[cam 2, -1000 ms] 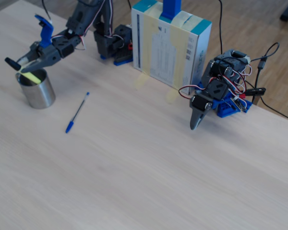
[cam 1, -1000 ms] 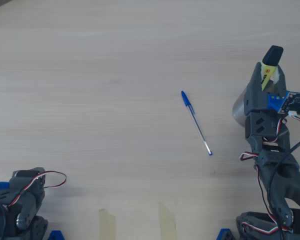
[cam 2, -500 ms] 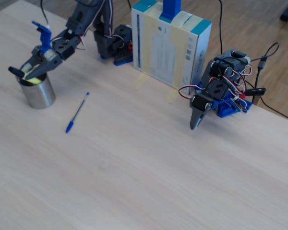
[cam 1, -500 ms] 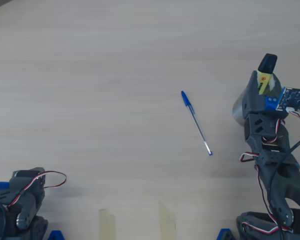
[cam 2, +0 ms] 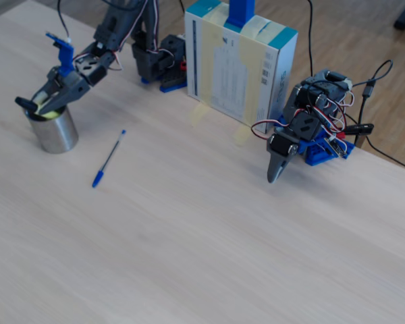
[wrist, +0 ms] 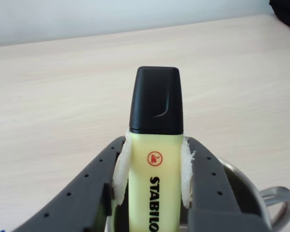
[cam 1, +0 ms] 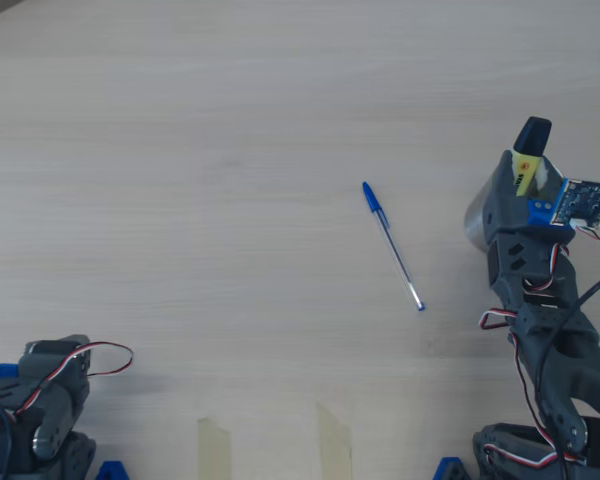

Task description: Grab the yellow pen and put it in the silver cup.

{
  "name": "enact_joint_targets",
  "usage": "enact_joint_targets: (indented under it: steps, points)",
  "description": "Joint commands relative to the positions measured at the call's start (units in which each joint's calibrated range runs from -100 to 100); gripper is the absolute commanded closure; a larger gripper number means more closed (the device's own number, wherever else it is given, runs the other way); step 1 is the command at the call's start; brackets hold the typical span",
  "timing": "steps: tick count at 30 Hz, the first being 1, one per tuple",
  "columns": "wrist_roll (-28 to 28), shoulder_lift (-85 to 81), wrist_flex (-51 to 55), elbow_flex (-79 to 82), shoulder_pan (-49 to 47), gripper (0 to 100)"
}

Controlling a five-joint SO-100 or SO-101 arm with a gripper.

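I have the yellow pen (wrist: 156, 159) clamped between my two fingers, their white pads (wrist: 121, 169) pressed against both flat sides of its body. In the wrist view its long axis runs straight up the picture, black cap at the far end beyond my fingertips, the printed lettering reading along the barrel toward me. My gripper (cam 1: 525, 178) sits over the silver cup (cam 1: 477, 212) in the overhead view, and the cap pokes out past the cup's far rim, so the pen lies slanted there, cap away from my arm's base (how deep its lower end reaches into the cup I cannot tell). In the fixed view my gripper (cam 2: 44, 104) hangs just above the cup (cam 2: 54, 131), the cap pointing left and slightly up past the rim. The cup's handle (wrist: 275, 205) shows at the lower right of the wrist view.

The blue-capped ballpoint (cam 1: 392, 246) lies flat on the table (cam 1: 200, 150), well apart from the cup, on a diagonal. A second arm (cam 2: 307, 131) sits folded at the table edge beside a taped box (cam 2: 239, 64).
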Motion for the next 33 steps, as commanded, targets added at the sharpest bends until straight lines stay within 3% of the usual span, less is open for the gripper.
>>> enact_joint_targets:
  steps: [1, 21, 33]
  points:
    - [0.3, -1.3, 0.3, -0.6, 0.7, 98]
    - [0.3, -1.3, 0.3, 0.8, 0.8, 97]
    - [0.3, -3.8, 0.2, 1.2, 0.1, 62]
